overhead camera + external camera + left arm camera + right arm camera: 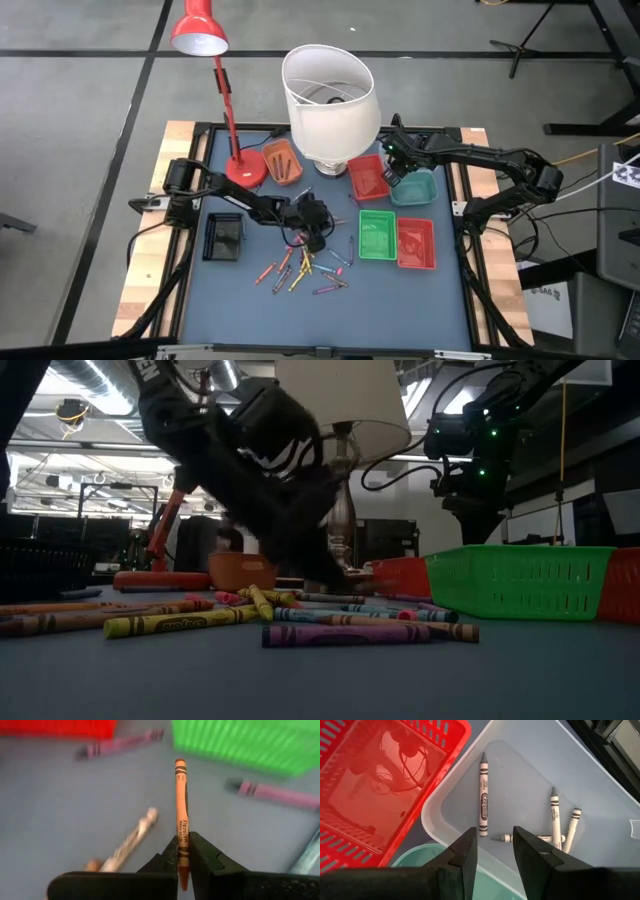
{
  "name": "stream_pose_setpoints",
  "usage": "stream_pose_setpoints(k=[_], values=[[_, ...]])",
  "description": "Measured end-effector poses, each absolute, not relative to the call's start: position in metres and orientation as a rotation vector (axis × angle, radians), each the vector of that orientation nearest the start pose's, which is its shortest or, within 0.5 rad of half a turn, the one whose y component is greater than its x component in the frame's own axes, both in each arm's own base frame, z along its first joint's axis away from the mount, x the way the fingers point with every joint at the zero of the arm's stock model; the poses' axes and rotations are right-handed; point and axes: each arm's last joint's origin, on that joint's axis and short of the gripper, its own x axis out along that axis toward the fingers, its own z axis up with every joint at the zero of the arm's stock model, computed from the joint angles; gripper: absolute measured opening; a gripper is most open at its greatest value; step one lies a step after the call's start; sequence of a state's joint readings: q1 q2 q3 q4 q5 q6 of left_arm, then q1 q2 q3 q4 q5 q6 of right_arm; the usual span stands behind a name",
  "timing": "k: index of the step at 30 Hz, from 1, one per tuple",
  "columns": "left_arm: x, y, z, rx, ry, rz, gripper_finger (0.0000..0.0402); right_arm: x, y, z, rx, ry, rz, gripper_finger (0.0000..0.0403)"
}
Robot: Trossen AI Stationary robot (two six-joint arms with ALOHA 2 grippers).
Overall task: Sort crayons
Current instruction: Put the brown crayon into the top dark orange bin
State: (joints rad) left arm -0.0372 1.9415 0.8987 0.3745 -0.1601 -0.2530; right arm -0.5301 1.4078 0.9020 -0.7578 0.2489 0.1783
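Observation:
Several crayons [300, 270] in mixed colours lie flat on the blue-grey table top, also in the low view [300, 618]. My left gripper [316, 232] reaches down slantwise at the far edge of this scatter and is shut on an orange crayon [181, 805]. My right gripper [405, 178] hangs open above a clear tray [600, 785] that holds several grey crayons [483, 795]. Nothing is between its fingers [495, 850]. My left gripper pinches the orange crayon near its pointed end [182, 851] between its two fingers. The fingers lie along the crayon, and its blunt end [180, 764] sticks out ahead of them. The fingers slant down from the table's left side. Whether the crayon is clear of the table I cannot tell.
A green tray [377, 235] and a red tray [416, 245] stand right of the crayons. Another red tray [368, 177] and an orange tray [282, 160] stand farther back, a black tray [223, 238] at the left. A red desk lamp [200, 35] and a white-shaded lamp [328, 95] stand at the back.

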Motion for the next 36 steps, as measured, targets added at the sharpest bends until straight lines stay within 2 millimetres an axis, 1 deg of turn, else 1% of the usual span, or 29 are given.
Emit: stream_pose_setpoints(k=[4,10,16,21,25,28,34,36], values=[[0.378,-0.005,0.123,-0.183,0.57,0.222,0.0008,0.212,-0.132,0.206,0.327,1.219,-0.785,0.0124],[0.395,0.012,0.144,-0.198,0.476,0.28,0.0008,0.211,-0.132,0.208,0.327,1.214,-0.783,0.0124],[0.407,0.034,0.16,-0.212,0.41,0.341,0.0008,0.206,-0.127,0.221,0.356,1.15,-0.731,0.0124],[0.415,0.05,0.167,-0.224,0.33,0.375,0.0008,0.2,-0.122,0.234,0.374,1.087,-0.696,0.0124],[0.418,0.06,0.164,-0.233,0.276,0.386,0.0008,0.196,-0.119,0.242,0.384,1.048,-0.67,0.0124],[0.42,0.066,0.156,-0.235,0.267,0.397,0.0008,0.193,-0.117,0.246,0.383,1.033,-0.668,0.0124],[0.422,0.074,0.143,-0.238,0.26,0.415,0.0009,0.19,-0.115,0.247,0.389,1.048,-0.663,0.0124],[0.426,0.078,0.14,-0.239,0.252,0.42,0.0012,0.19,-0.115,0.247,0.389,1.048,-0.663,0.0124]])
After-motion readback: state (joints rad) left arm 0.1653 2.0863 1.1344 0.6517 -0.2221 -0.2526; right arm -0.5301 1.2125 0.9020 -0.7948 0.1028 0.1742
